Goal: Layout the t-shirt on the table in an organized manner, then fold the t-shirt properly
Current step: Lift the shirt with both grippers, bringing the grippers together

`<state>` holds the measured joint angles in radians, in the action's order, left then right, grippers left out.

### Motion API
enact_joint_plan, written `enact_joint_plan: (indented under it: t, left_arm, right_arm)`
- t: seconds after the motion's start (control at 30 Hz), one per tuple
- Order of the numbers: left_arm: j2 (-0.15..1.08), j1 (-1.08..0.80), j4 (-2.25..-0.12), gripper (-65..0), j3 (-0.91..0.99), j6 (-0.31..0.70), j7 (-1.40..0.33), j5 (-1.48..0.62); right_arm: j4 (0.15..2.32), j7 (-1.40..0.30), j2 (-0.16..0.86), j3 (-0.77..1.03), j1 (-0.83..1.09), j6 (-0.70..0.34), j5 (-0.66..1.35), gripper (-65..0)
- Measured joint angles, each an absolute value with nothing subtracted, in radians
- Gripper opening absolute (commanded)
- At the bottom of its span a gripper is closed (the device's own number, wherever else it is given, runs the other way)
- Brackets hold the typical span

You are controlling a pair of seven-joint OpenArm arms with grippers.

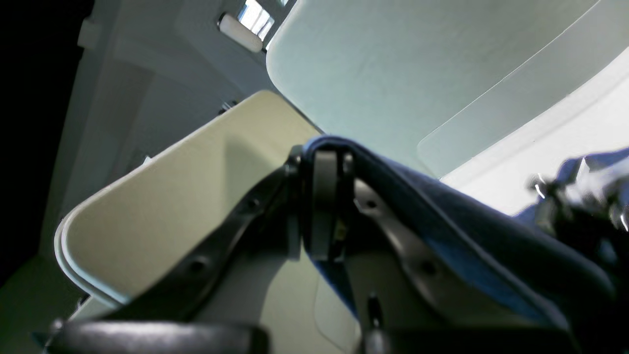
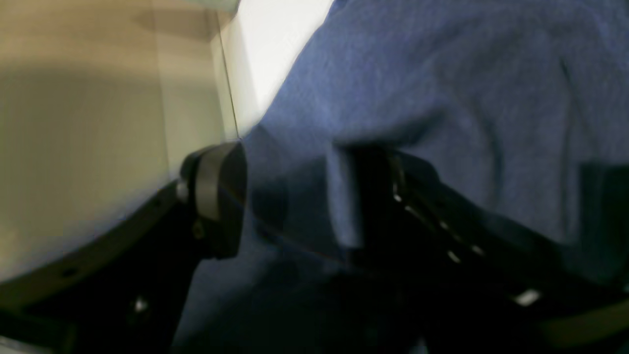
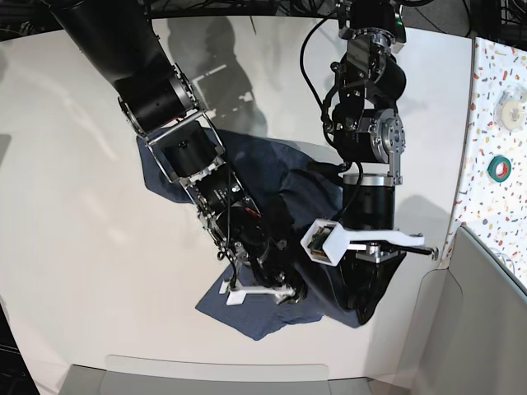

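The dark navy t-shirt [image 3: 255,160] lies crumpled in the middle of the white table [image 3: 82,206]. My left gripper [image 3: 416,245], on the right in the base view, is shut on a fold of the t-shirt [image 1: 442,206] and holds it raised off the table, with cloth hanging below. In the left wrist view the left gripper [image 1: 327,167] pinches the hem at its tips. My right gripper [image 3: 263,292] is low over the shirt's near edge. In the right wrist view the right gripper [image 2: 295,201] has its jaws apart, with t-shirt [image 2: 442,88] fabric between them and draped over one finger.
A speckled strip [image 3: 498,74] runs along the table's right side with a green tape roll [image 3: 498,167] and a white roll [image 3: 512,111] on it. Grey panels stand at the near edge [image 3: 214,374] and the near right corner [image 3: 486,313].
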<state>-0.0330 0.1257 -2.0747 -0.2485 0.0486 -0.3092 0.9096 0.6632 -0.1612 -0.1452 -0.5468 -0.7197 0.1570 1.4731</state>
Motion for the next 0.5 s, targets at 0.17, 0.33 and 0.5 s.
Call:
enact_joint_plan:
  t: [0.17,0.33,0.5]
  left_arm:
    - [-0.032,0.205,-2.075,-65.0,-0.246,0.056,-0.318,0.933]
    - [-0.030,0.292,-2.075,-65.0,-0.254,0.054,-0.409,0.936]
    - [-0.028,0.304,-2.075,-65.0,-0.288,0.054,-0.425,0.941]
  right_arm:
    - [0.662,-0.293,-0.148,-0.549,-0.652,0.157,1.473,-29.5]
    - [0.664,-0.314,-0.147,-0.550,-0.665,0.153,1.473,-29.5]
    - [0.664,-0.315,-0.148,-0.548,-0.665,0.154,1.473,-29.4]
